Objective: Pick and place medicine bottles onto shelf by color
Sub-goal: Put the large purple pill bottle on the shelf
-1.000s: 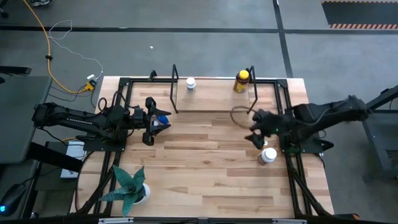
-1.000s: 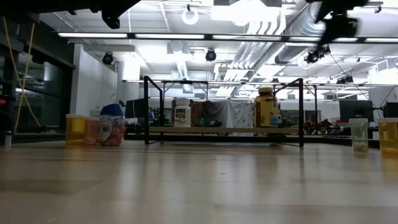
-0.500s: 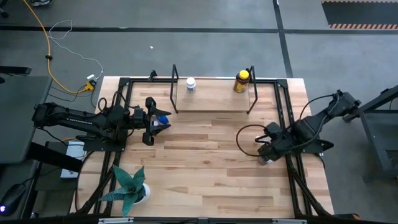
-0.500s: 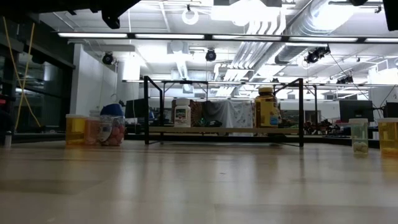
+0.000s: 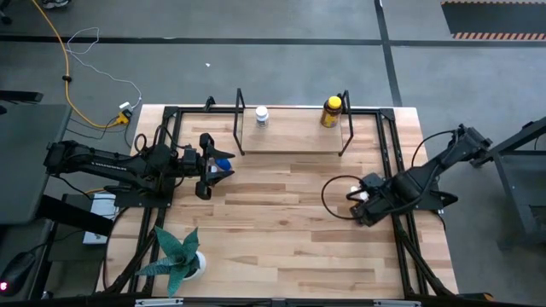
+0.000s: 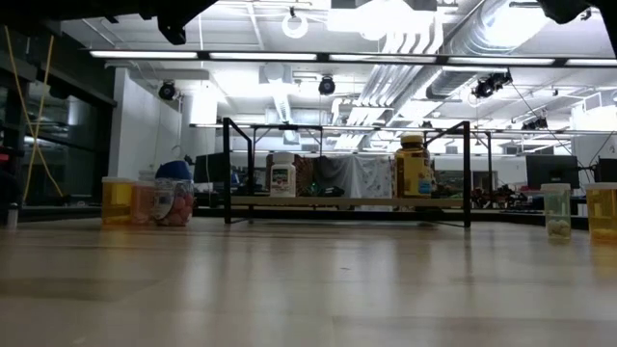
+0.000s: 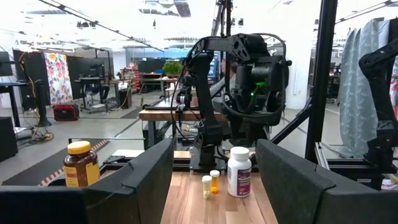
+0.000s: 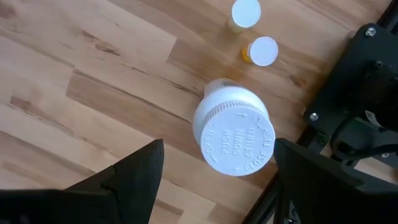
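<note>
A: Right gripper (image 8: 214, 180): over table's right edge, fingers spread wide, empty. Directly below, between them: white bottle (image 8: 233, 134), upright.

B: Handling?

A: Probably light, rigid plastic; smooth round body, likely slippery; ribbed white cap with raised lettering. Best taken across the cap or just beneath.

B: Nearby?

A: Two vials (image 8: 255, 31) at about 12 o'clock, apart. Further out: shelf (image 5: 290, 136), light wood on black legs, carrying two bottles. Left gripper (image 5: 203, 165): parked at left, parted.

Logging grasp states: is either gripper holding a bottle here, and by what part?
Nothing is held. The right gripper hangs open above the white bottle; the left gripper is open too.
</note>
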`<move>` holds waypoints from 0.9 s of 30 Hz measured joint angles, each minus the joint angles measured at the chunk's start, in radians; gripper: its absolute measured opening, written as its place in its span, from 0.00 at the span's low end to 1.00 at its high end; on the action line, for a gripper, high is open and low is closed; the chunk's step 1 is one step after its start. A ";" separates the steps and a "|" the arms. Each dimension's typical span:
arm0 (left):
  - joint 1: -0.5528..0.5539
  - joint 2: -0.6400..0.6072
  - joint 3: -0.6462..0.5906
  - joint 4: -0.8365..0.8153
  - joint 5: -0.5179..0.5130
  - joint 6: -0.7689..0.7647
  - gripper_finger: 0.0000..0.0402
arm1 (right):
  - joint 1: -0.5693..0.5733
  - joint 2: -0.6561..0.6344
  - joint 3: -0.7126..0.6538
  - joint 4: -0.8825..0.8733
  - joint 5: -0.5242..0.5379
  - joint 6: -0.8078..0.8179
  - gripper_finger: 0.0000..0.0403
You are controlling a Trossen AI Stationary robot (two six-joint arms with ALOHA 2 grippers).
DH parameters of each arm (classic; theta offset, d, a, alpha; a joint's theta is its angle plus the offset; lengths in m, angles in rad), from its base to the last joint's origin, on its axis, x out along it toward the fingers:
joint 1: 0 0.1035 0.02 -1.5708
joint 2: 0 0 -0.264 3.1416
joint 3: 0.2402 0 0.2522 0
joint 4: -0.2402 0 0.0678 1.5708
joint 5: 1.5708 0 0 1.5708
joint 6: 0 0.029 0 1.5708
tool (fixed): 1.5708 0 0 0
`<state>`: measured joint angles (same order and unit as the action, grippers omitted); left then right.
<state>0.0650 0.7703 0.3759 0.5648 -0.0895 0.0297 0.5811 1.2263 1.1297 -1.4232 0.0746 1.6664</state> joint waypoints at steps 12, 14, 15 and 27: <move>0.000 0.000 0.000 0.000 0.000 0.000 0.54 | 0.037 0.003 -0.001 -0.031 0.006 0.001 0.73; 0.000 0.000 0.000 0.000 0.000 0.000 0.54 | 0.037 0.008 -0.002 -0.046 0.008 0.001 0.73; 0.000 0.000 0.000 0.000 0.000 0.000 0.54 | 0.037 0.012 -0.002 -0.052 0.008 0.000 0.73; 0.000 0.000 0.000 0.000 0.000 0.000 0.54 | 0.037 0.022 -0.002 -0.039 -0.010 -0.037 0.89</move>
<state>0.0647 0.7704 0.3759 0.5644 -0.0890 0.0296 0.6182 1.2484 1.1282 -1.4624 0.0645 1.6298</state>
